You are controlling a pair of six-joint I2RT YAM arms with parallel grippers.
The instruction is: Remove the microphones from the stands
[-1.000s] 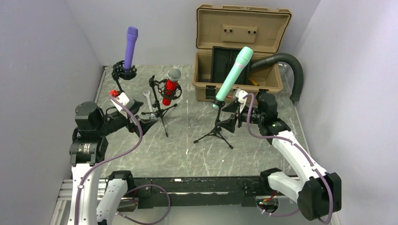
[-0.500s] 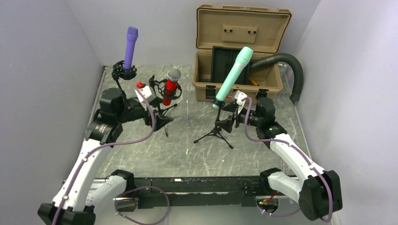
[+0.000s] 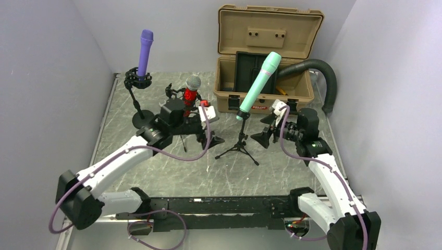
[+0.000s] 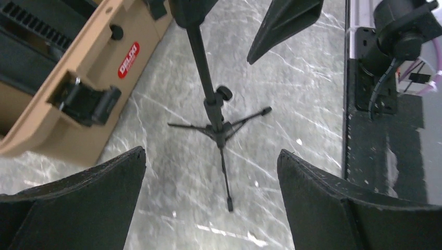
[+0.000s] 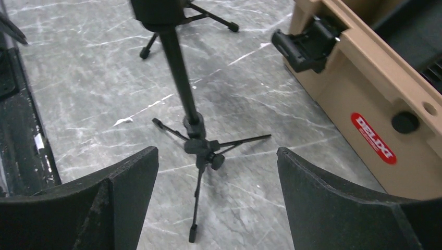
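**Desk:** What do you have, left to right?

**Me:** Far left, a purple microphone [image 3: 145, 52] stands upright on a round base. Next to it is a red microphone [image 3: 190, 97] in its own cradle. I judge that neither is my target. My left tool [image 3: 212, 139] hangs well above the worktop [image 3: 292, 172], jaws spread wide with nothing in them, facing the tripod stand [image 3: 240, 141].

**Desk:** And the one to pull?

**Me:** The teal microphone [image 3: 259, 86]. It is still clipped on top of that tripod, leaning up and back toward the open case [image 3: 271, 96].

**Desk:** Why are both arms down there?

**Me:** My right tool [image 3: 262, 133] waits on the tripod's other side, also wide and empty. I reckon a tripod this light would tip if I pulled on the microphone alone. So one tool should brace the pole while the other goes up for the microphone. Behind, a black hose [image 3: 326, 78] curls out of the case, well clear.
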